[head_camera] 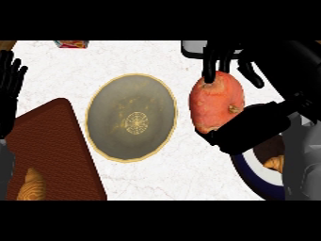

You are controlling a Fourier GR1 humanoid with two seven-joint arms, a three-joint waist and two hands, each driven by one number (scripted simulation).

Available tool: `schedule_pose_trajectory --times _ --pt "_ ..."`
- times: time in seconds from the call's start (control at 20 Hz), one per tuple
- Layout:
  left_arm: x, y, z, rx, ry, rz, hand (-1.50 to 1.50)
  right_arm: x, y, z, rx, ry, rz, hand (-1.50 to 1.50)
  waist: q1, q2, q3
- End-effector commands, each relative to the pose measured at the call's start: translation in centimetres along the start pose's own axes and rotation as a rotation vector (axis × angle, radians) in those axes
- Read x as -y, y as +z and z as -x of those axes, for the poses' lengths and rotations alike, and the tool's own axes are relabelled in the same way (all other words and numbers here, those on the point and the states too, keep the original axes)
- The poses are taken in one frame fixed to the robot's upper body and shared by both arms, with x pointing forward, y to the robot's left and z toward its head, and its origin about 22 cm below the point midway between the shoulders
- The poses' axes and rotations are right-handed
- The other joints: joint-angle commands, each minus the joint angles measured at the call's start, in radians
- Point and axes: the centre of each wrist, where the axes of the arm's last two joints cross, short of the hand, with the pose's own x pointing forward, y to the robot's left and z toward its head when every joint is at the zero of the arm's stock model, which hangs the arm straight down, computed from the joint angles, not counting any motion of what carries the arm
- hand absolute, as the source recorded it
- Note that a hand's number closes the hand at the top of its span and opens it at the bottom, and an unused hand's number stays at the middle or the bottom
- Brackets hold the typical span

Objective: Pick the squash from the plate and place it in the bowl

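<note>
An orange squash hangs above the white counter, right of centre, with my right hand curled round it: fingers over its top, thumb under its lower right side. A grey bowl with a gold rim and a gold ornament inside sits just left of the squash, apart from it. The dark blue plate shows at the lower right, mostly hidden by my right forearm. My left hand rests open at the left edge, fingers up.
A brown board lies at the lower left with a croissant on it. Another brown pastry lies on the plate. A small colourful box stands at the top left edge. A grey object is at the top right.
</note>
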Motion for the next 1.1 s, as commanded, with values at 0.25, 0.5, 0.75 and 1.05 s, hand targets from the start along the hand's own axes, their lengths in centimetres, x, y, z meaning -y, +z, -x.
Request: schedule_pose_trajectory --times 0.25,0.5,0.75,1.05 --pt "-0.5 -0.7 -0.6 0.008 -0.003 0.0 0.0 -9.2 -5.9 -2.6 -0.063 0.019 -0.086 1.5 0.007 0.005 0.001" --pt "0.8 1.1 -0.6 0.013 0.013 -0.001 0.0 -12.8 -8.0 -2.8 -0.099 0.109 -0.061 1.5 0.013 0.003 0.001" --pt "1.1 0.7 0.7 -0.004 0.006 0.012 0.0 -17.5 -8.9 1.8 -0.267 0.074 -0.066 1.5 0.012 0.006 0.001" --pt "2.1 0.0 1.2 0.018 0.008 0.018 0.0 -20.7 -9.3 2.7 -0.315 -0.148 -0.073 -1.5 0.024 0.008 0.001"
